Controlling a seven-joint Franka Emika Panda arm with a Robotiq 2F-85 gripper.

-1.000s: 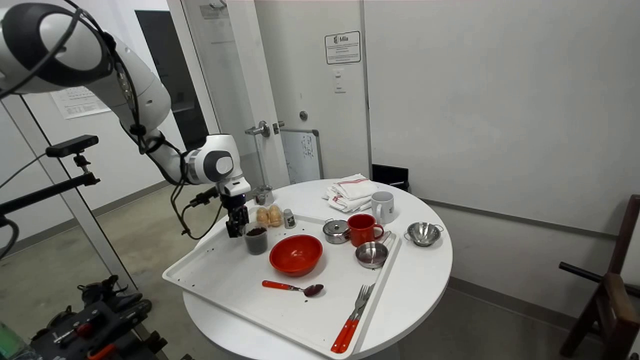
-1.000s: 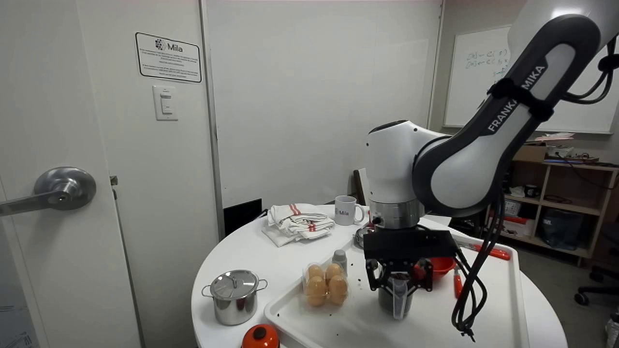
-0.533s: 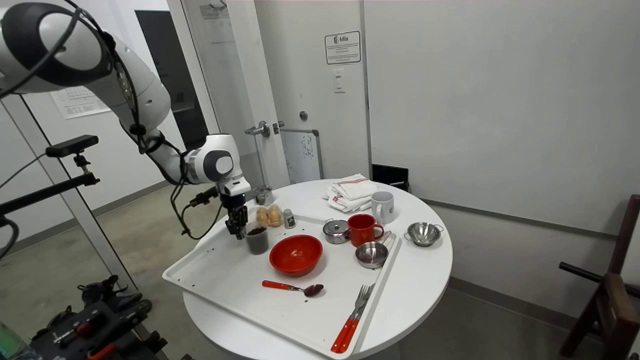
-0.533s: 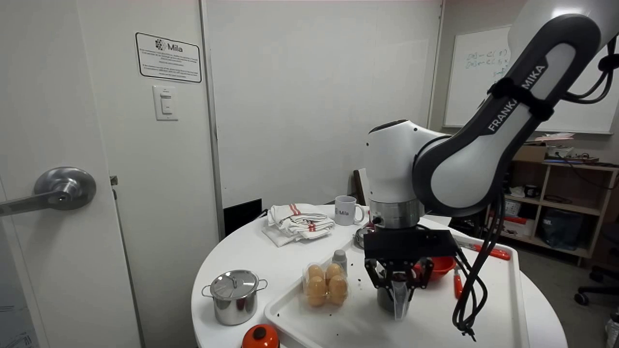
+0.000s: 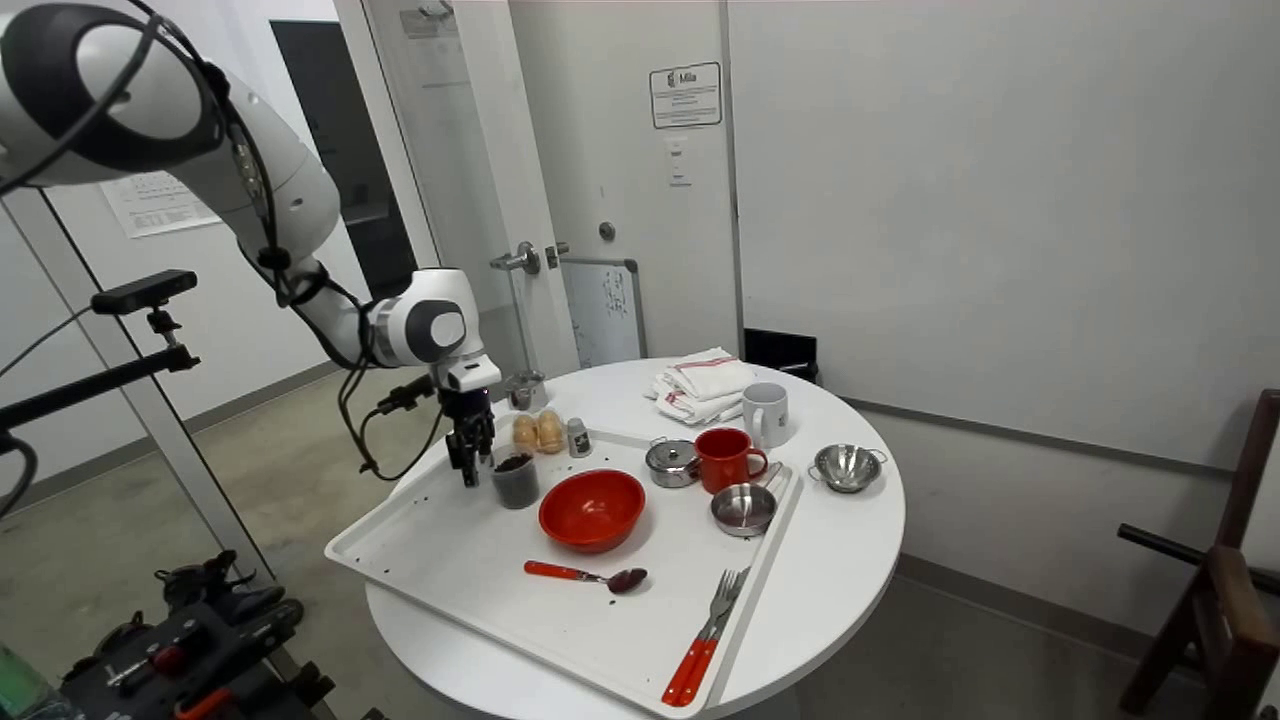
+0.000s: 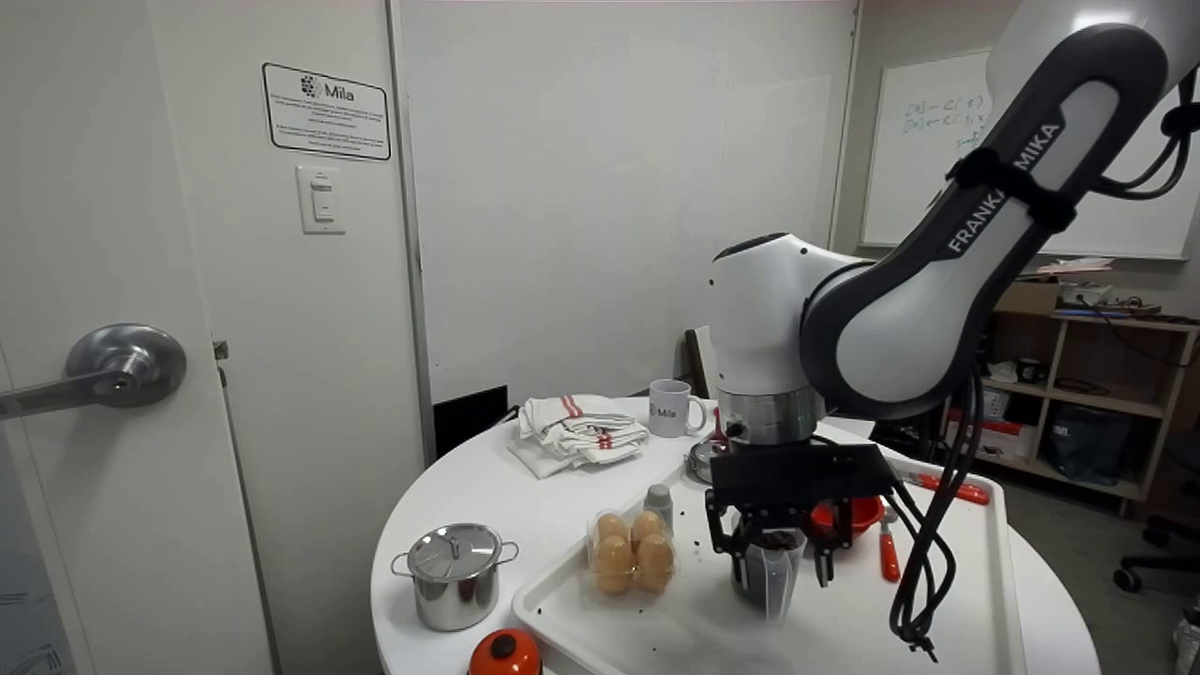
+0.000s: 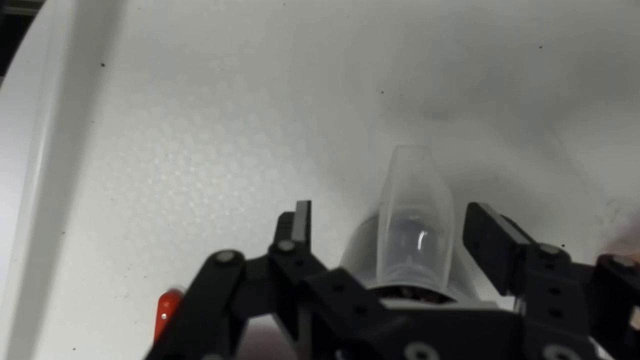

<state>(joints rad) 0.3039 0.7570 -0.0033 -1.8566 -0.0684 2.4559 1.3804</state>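
A clear cup [image 5: 516,487] with a grey body and dark bits inside stands upright on the white tray [image 5: 440,560]. Its clear, tapering handle [image 7: 415,225] points up the wrist view. My gripper [image 7: 389,215] is open over it, one finger on either side of the handle, with gaps showing on both sides. Nothing is gripped. In an exterior view the gripper [image 6: 783,567] straddles the handle, and the cup [image 6: 750,581] shows partly behind a finger. Most of the cup's mouth is hidden by the gripper body in the wrist view. A red bowl [image 5: 592,512] sits beside the cup.
Brown eggs [image 6: 614,564] in clear packaging and a small shaker [image 6: 659,503] stand close by. A red-handled spoon [image 5: 560,571], fork and knife [image 5: 704,640], red mug [image 5: 722,460] and steel pan [image 5: 744,510] lie around the tray. A lidded pot [image 6: 457,586] stands outside it.
The jaws, earlier close together at the cup's handle, have spread apart. The gripper has shifted slightly away from the cup, which stays on the tray, barely moved.
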